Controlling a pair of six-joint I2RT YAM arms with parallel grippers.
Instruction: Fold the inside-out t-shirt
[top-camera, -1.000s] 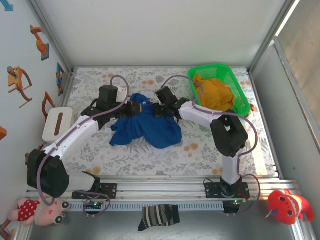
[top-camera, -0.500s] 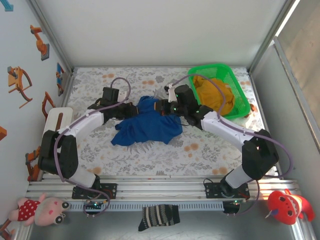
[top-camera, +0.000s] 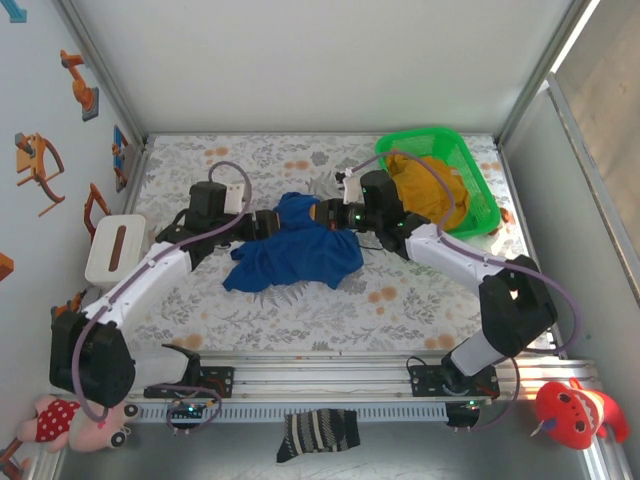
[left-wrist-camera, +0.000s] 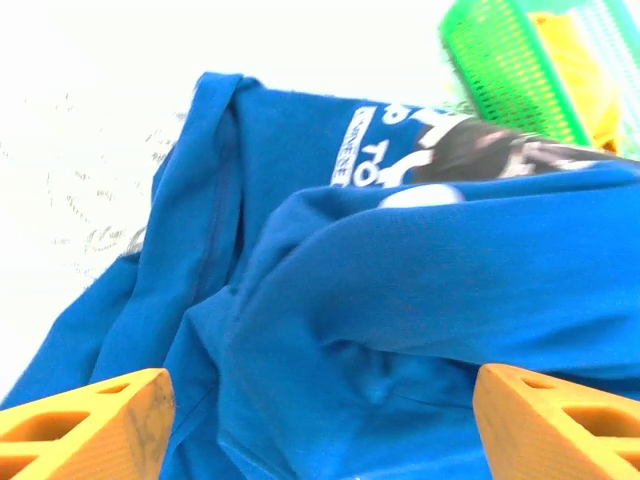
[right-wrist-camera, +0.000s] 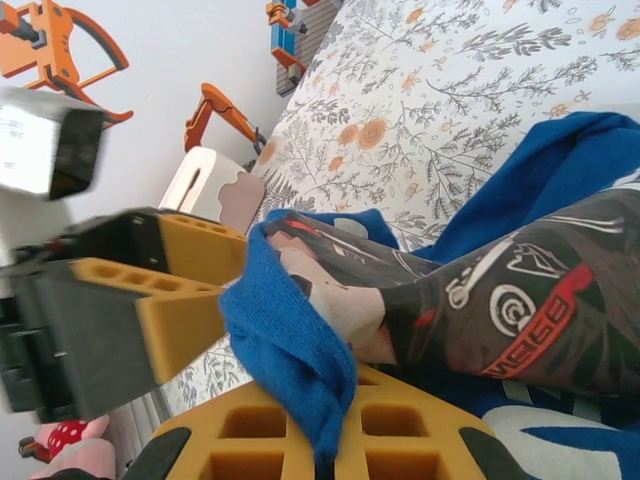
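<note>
Top external: green basket (top-camera: 481, 196) holds yellow garment (top-camera: 426, 186); t-shirt (top-camera: 295, 256) outside.

Lab enclosure: aluminium frame (top-camera: 105, 75), mounting rail (top-camera: 320, 376).

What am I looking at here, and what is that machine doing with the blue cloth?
This is a robot with a left arm and a right arm, bolted to the near edge of a table. One picture looks down from above. The other two come from small cameras on the wrists. On the flowered table lie a crumpled blue t-shirt and a green basket holding a yellow garment. The right hand is shut, pinching a fold of the t-shirt. The left hand is open at the shirt's edge, gripping nothing.
</note>
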